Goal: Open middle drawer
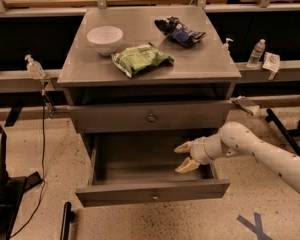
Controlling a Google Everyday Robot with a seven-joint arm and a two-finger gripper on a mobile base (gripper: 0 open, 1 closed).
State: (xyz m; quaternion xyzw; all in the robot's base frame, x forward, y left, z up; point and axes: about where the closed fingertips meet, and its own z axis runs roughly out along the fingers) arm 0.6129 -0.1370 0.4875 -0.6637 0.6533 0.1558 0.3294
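The middle drawer (pixel 152 193) is pulled far out of the grey cabinet, and its inside shows nothing in it. Its flat, wide front has a small round knob (pixel 155 197) in the centre. My gripper (pixel 185 157) reaches in from the right, over the right side of the open drawer's inside and behind its front. Its two yellowish fingers (pixel 183 147) are spread apart and hold nothing. The top drawer (pixel 151 117) above it is nearly shut. The lowest drawer is hidden under the open one.
On the cabinet top (pixel 200 64) lie a white bowl (pixel 105 38), a green bag (pixel 141 59) and a dark blue bag (pixel 180 32). Spray bottles (pixel 34 66) stand on side ledges. A black stand (pixel 0 184) and cable are on the floor at left.
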